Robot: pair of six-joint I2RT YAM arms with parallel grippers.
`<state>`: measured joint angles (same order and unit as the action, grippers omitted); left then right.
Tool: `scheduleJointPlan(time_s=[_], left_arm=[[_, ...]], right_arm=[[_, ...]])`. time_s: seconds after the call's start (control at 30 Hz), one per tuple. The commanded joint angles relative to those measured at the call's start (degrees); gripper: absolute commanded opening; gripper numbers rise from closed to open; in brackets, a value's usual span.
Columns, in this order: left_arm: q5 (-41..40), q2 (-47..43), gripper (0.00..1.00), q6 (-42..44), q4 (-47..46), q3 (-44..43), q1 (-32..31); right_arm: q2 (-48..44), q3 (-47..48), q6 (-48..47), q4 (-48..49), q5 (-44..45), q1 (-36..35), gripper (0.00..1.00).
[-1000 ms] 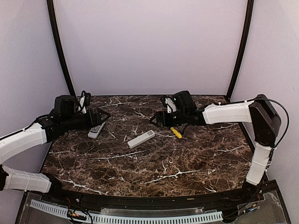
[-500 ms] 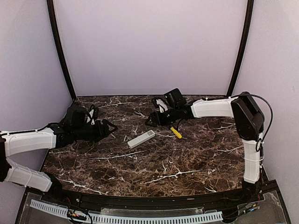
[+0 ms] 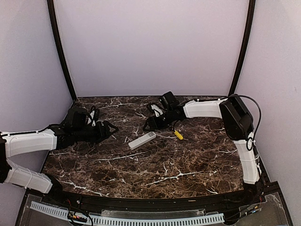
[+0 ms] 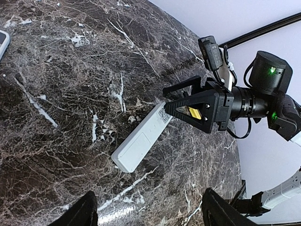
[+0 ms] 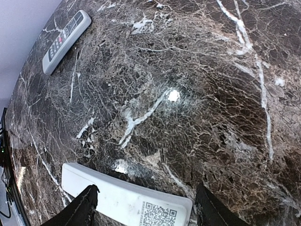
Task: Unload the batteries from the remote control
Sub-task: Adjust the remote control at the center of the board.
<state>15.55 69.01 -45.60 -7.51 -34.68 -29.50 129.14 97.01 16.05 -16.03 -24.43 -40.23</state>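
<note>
My right claw (image 3: 147, 126) hangs low over the far right end of the white remote (image 3: 142, 140) with its fingers spread wide. I cannot tell whether they touch it. That remote lies slantwise in the middle of the marble table (image 3: 188, 165), back up, with its printed code label at the end under my right claw. I cannot see the batteries in any view.

My left claw (image 3: 113, 127) is spread as well. It points at the white remote from the left and stays apart from it. A grey remote (image 5: 66, 41), buttons up, lies farther left by my left arm. The yellow-handled tool (image 3: 178, 134) lies to the right of the white remote, near my right wrist.
</note>
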Motion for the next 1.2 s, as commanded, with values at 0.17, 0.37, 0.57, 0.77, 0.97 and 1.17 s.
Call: scheduleJointPlan(time_s=[0.17, 0.37, 0.57, 0.77, 0.97, 1.17], left_arm=[[-0.6, 0.2, 0.76, 0.7, 0.3, 1.3, -0.3], [-0.6, 0.5, 0.76, 0.8, 0.3, 1.2, -0.3], [-0.6, 1.1, 0.76, 1.1, 0.2, 1.0, -0.3], [-0.4, 1.6, 0.76, 1.5, 0.0, 0.8, -0.3], [0.5, 3.2, 0.76, 2.5, 0.4, -0.3, -0.3], [1.1, 4.9, 0.76, 3.3, -0.1, -2.4, -0.3]], right_arm=[[4.8, 5.2, -1.4, -2.0, -3.4, -0.3, 0.67], [3.9, 4.2, -1.7, -3.3, -4.2, -0.5, 0.66], [0.8, -0.2, -0.8, -1.9, -5.8, -1.6, 0.66], [-0.9, -2.9, -0.5, -2.6, -4.4, -3.0, 0.65], [-3.8, -6.8, -0.5, -0.7, -2.5, -3.7, 0.71], [-7.1, -10.6, -5.9, 1.4, 2.0, -5.4, 0.75]])
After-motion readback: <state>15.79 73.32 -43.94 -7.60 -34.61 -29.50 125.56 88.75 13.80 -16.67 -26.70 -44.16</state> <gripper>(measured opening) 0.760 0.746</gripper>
